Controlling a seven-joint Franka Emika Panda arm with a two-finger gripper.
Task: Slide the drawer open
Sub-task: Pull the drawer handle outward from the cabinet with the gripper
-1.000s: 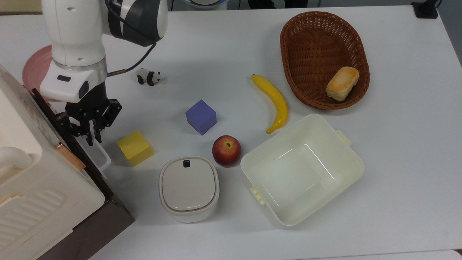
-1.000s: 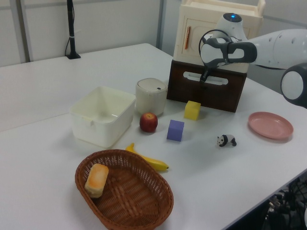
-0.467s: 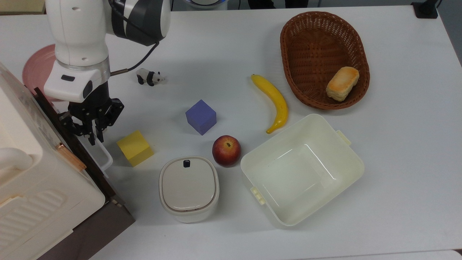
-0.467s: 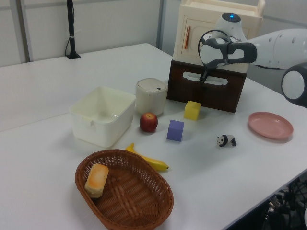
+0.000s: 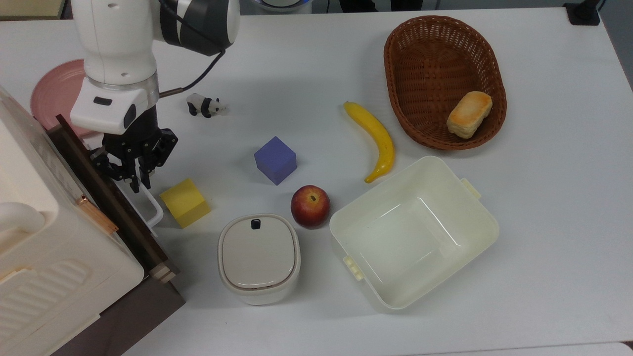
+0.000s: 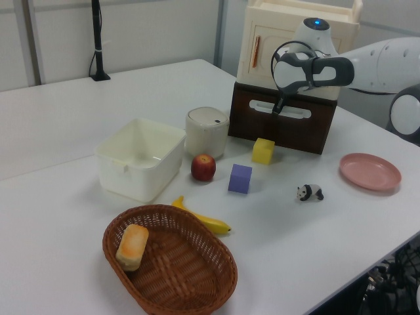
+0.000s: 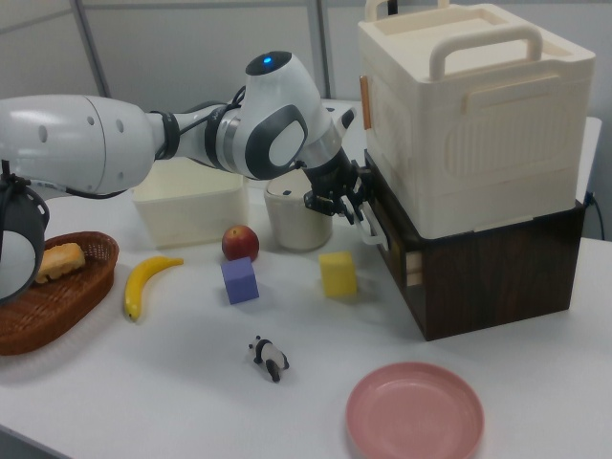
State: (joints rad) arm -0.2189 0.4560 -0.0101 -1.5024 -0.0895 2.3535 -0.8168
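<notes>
Dark brown wood marks the drawer [image 5: 111,198] at the top view's left, under a cream cabinet [image 5: 44,237], its front panel standing slightly out from the case with light wood showing at the corner. The gripper [image 5: 136,180] has its fingers pinched on the white bar handle [image 5: 148,205], so the pull looks under way but barely begun. A straight pull toward the yellow block [image 5: 185,202] comes next, and that block lies just beside the handle, so it may get nudged.
</notes>
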